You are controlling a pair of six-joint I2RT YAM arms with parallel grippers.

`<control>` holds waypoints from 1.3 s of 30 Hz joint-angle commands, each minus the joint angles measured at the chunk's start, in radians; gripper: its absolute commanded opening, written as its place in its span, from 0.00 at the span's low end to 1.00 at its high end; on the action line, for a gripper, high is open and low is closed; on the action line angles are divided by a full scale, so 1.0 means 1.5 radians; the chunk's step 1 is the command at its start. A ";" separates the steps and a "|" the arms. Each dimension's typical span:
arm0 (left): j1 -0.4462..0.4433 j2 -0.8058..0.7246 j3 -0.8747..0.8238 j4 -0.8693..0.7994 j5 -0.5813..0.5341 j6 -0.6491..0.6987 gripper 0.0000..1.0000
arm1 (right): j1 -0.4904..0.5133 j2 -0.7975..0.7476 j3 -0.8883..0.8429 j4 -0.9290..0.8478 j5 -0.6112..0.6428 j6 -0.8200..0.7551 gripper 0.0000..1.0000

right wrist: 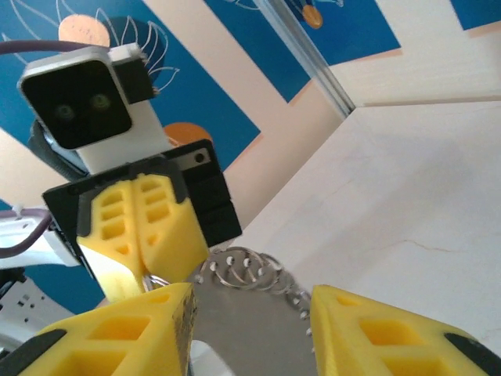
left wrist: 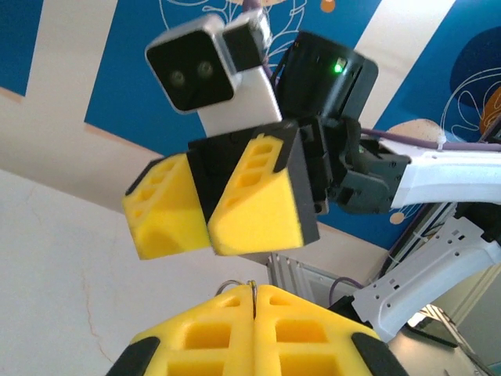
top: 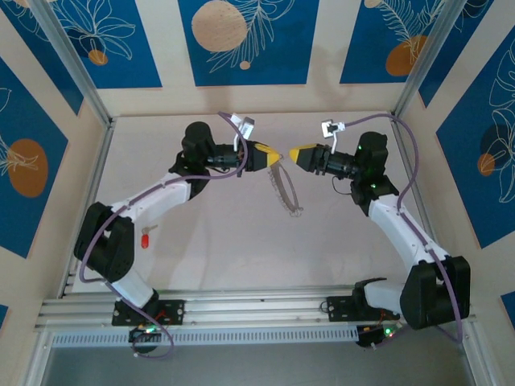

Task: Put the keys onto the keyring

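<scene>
Where the two arms meet tip to tip above the far half of the table (top: pixel 241 253), we see the left gripper (top: pixel 271 154) clenched on the keyring (top: pixel 286 191). The ring is a thin grey-beige hoop that hangs from the yellow wedge-shaped fingertips and slants down towards the right. In the left wrist view the blocky, ribbed yellow pads are pressed flat together, and a fine loop of wire (left wrist: pixel 235 287) peeps out of the seam between them.

In the right wrist view the rim of the hoop carries a row of small bright wire rings (right wrist: pixel 239 266), overlapping like links of a chain. Below them lies a smooth, dull grey surface.

The right gripper (top: pixel 299 153) faces the left one, very near it. Its jaws stand released, and its own view shows its two yellow fingers (right wrist: pixel 117 337) spread wide. The ringed edge sits in the gap between them, and we see no pad touching it.

The key (top: pixel 146 239) is a tiny glossy red piece. It lies flat on the table beside the left arm's black elbow, well apart from the keyring and from both grippers.

The tabletop is pale and matte, with hairline cracks running across it. Behind it stand wall panels (top: pixel 241 40) in deep blue with thin white leaf outlines and round orange discs. A ribbed aluminium rail (top: pixel 257 304) with long slots runs along the near edge under the arm bases
</scene>
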 commanded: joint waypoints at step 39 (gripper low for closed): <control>-0.004 -0.031 0.017 0.036 0.005 0.014 0.00 | 0.097 -0.066 -0.014 0.075 0.078 0.030 0.34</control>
